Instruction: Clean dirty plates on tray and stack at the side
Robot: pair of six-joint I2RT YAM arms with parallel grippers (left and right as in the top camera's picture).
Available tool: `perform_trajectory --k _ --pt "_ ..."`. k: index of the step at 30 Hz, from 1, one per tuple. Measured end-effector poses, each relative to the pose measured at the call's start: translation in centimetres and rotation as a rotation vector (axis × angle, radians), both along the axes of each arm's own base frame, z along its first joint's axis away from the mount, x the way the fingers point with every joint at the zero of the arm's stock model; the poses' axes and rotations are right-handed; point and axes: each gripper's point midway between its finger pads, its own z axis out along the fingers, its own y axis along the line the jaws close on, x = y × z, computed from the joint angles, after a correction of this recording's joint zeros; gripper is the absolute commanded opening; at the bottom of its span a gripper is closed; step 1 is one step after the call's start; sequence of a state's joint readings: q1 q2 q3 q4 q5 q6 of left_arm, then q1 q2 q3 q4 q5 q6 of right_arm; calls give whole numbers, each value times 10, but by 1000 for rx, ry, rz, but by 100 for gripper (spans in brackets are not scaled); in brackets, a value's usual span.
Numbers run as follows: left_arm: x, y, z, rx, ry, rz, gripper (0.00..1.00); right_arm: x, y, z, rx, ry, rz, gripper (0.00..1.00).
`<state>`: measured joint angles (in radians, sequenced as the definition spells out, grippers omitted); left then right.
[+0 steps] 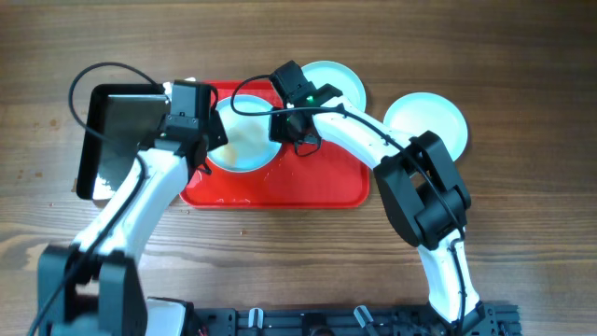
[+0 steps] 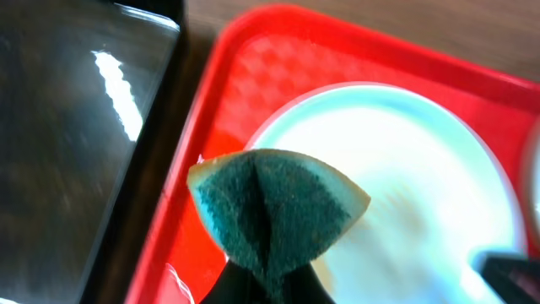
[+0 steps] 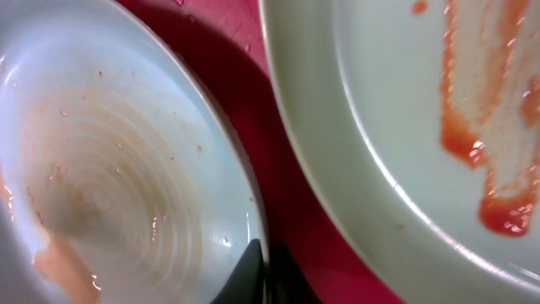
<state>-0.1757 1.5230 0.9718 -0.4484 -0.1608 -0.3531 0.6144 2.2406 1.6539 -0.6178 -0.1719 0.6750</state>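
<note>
A red tray (image 1: 308, 187) holds two plates. The left plate (image 1: 247, 147) carries a thin, wiped orange film (image 3: 93, 186). My right gripper (image 1: 291, 131) is shut on this plate's right rim, one finger inside and one outside it (image 3: 266, 274). The far-right plate on the tray (image 1: 336, 79) has orange-red sauce streaks (image 3: 472, 127). A third plate (image 1: 427, 119) lies on the table right of the tray and looks clean. My left gripper (image 1: 207, 142) is shut on a folded green and yellow sponge (image 2: 278, 207), held over the left plate's (image 2: 413, 186) left edge.
A black metal pan (image 1: 117, 140) lies directly left of the tray, with a thin strip of table between its wall (image 2: 160, 143) and the tray's edge (image 2: 211, 110). Both arms cross over the tray's far half. Bare wooden table lies in front of the tray.
</note>
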Motion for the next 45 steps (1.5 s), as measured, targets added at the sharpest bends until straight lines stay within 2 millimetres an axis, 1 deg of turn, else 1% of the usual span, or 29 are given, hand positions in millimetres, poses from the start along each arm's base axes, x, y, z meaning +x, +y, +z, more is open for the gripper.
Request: perform_trajectory --k 1,2,3,6,10,13,15,16,17,18,22,25,29,31,33,42,45 --pt "-8 -3 4 -28 14 -6 4 -1 1 0 5 3 11 28" --pt "-17 -4 8 -58 32 -5 4 -3 2 0 11 12 15 20" --pt "-24 -2 10 -82 51 1 4 -5 4 1 21 17 30 4" --pt "-39 16 3 -141 126 63 4 -10 6 1 32 31 63 4" --pt "-39 36 3 -195 129 127 4 -14 4 0 30 46 86 4" --pt "-39 44 3 -215 128 154 4 -19 -9 4 -17 54 107 4" --pt "-39 42 3 -224 129 149 4 -19 -21 18 -75 25 110 4" --pt "-39 42 3 -227 130 147 4 -18 -29 29 -105 -3 109 4" --pt "-39 42 3 -228 129 147 4 -15 -36 47 -134 -50 107 4" --pt "-39 42 3 -228 128 147 4 -9 -45 75 -173 -130 98 4" --pt "-39 41 2 -231 130 145 4 -4 -69 147 -320 -363 54 4" --pt "-38 40 2 -234 130 143 4 -12 -71 181 -464 -514 41 4" --pt "-38 37 2 -251 132 135 4 -33 -64 206 -706 -690 60 4" --pt "-39 36 2 -254 133 133 4 -41 -57 218 -764 -761 63 4" --pt "-39 36 2 -257 136 131 4 -47 -54 226 -809 -807 62 4" --pt "-39 35 2 -262 136 129 4 -45 -68 244 -915 -878 4 4" --pt "-39 35 2 -263 136 128 4 -44 -69 246 -924 -884 -1 4"
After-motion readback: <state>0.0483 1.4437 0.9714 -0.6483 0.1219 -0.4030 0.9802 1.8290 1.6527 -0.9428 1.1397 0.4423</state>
